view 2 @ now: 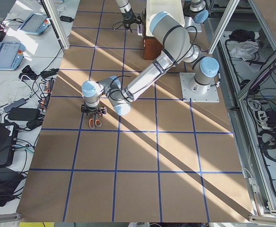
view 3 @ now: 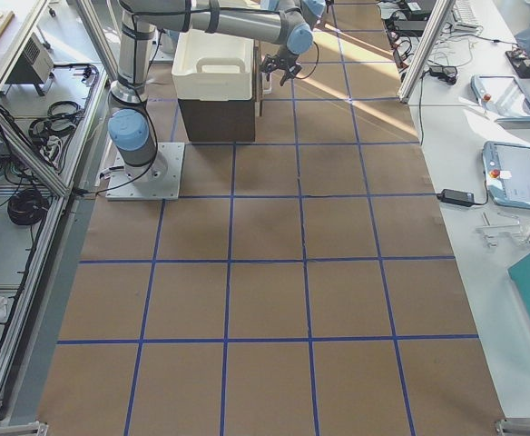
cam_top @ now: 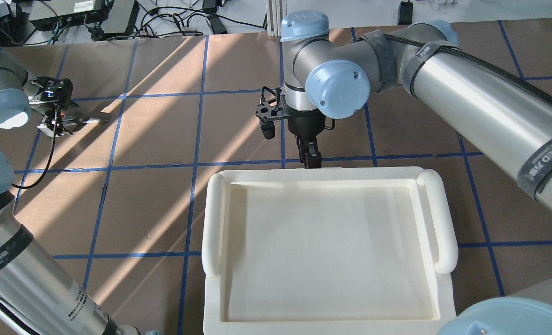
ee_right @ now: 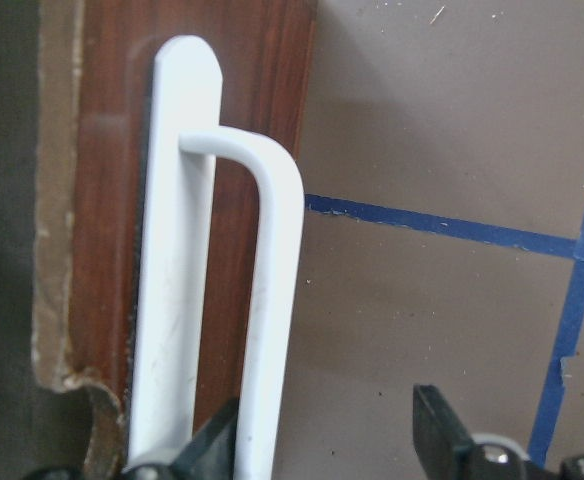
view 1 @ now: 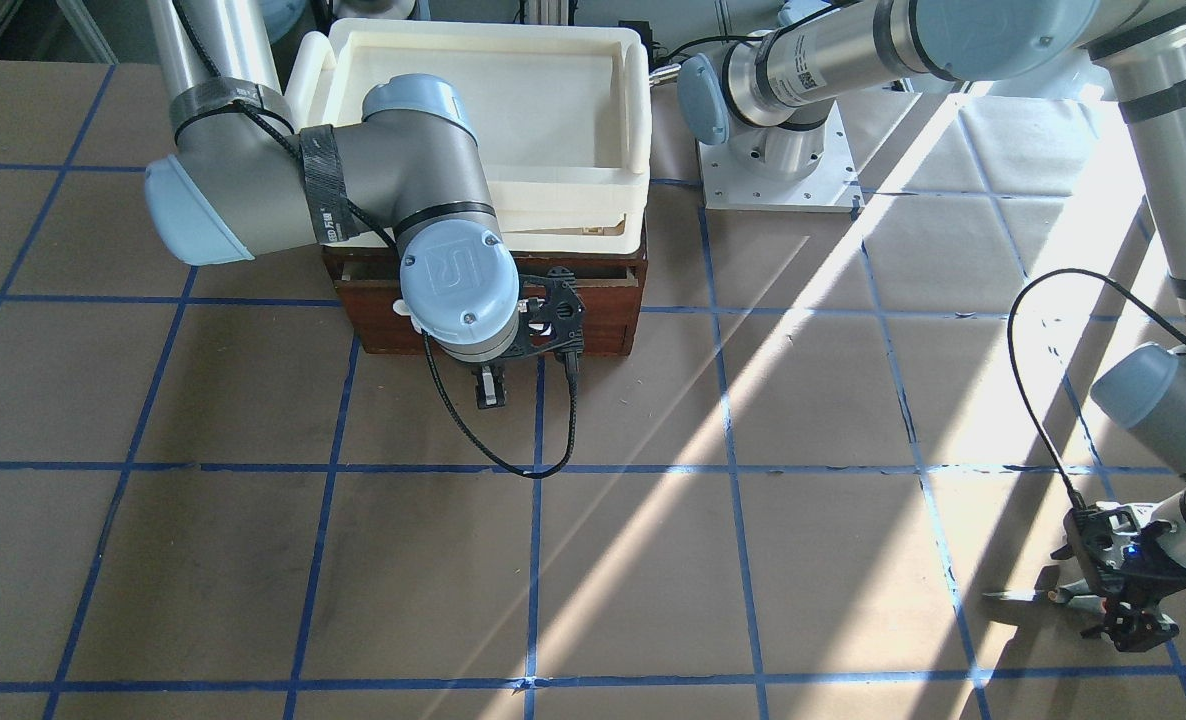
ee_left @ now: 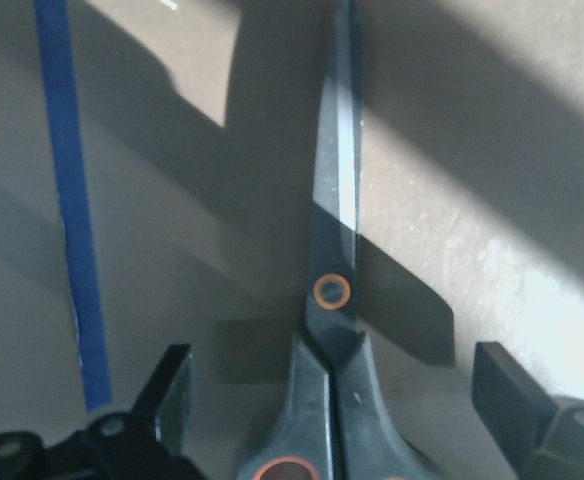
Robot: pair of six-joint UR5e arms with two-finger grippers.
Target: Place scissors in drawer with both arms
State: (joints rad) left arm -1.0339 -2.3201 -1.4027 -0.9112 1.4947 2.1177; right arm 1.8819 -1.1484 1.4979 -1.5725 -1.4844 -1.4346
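Note:
The scissors (view 1: 1015, 596) lie flat on the brown table far out on my left side, blades shut, with grey handles lined orange (view 2: 95, 123). My left gripper (view 1: 1118, 605) is low over the handles. In the left wrist view (ee_left: 342, 375) it is open, one finger on each side of the scissors (ee_left: 334, 200). The dark reddish-brown drawer (view 1: 603, 300) sits under a cream tray. My right gripper (view 1: 493, 388) hangs in front of it, open, with the white bar handle (ee_right: 269, 250) between its fingers, close to the left finger (ee_right: 217, 440).
The cream plastic tray (cam_top: 443, 223) rests on top of the drawer box and hides it from overhead. The left arm's white base plate (view 1: 778, 175) stands beside the box. A black cable (view 1: 498, 455) loops down from the right wrist. Blue tape lines grid the table.

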